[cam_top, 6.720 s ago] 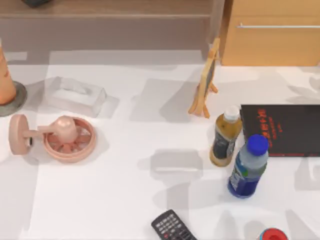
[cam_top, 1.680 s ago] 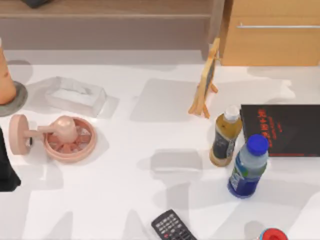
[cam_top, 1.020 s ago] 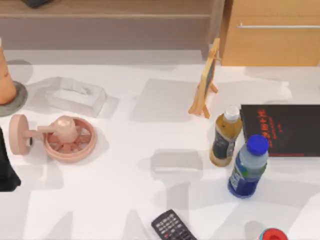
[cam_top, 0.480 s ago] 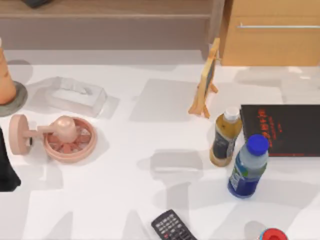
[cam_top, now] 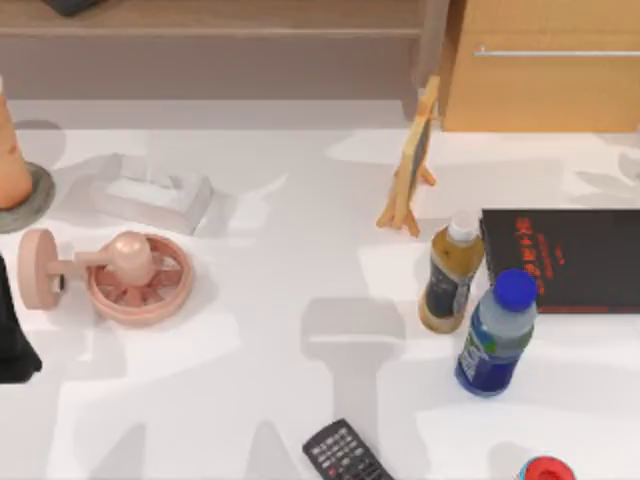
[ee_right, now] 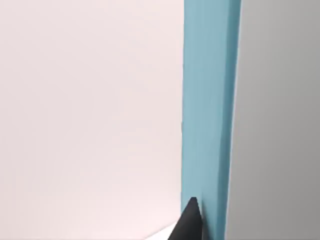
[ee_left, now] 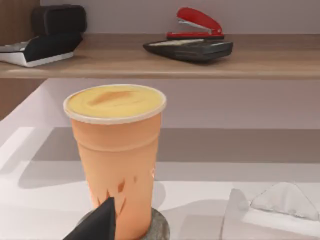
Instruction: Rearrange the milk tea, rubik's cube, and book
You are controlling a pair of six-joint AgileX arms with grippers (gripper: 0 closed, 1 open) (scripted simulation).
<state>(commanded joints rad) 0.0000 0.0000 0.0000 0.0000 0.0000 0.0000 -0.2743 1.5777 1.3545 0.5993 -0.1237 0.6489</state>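
White table (cam_top: 300,260) | milk tea (cam_top: 450,272) upright | book (ee_right: 210,100) beside right hand (ee_right: 189,220)

Office, stapler (ee_left: 194,22) on shelf (ee_left: 165,57), cabinet (cam_top: 545,65)

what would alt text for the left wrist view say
An orange cup with a creamy yellow top stands on a round grey coaster, close to the camera, with a dark fingertip of the left hand in front of it. Behind is a wooden shelf holding a red stapler and dark devices; a clear tissue box sits beside the cup.
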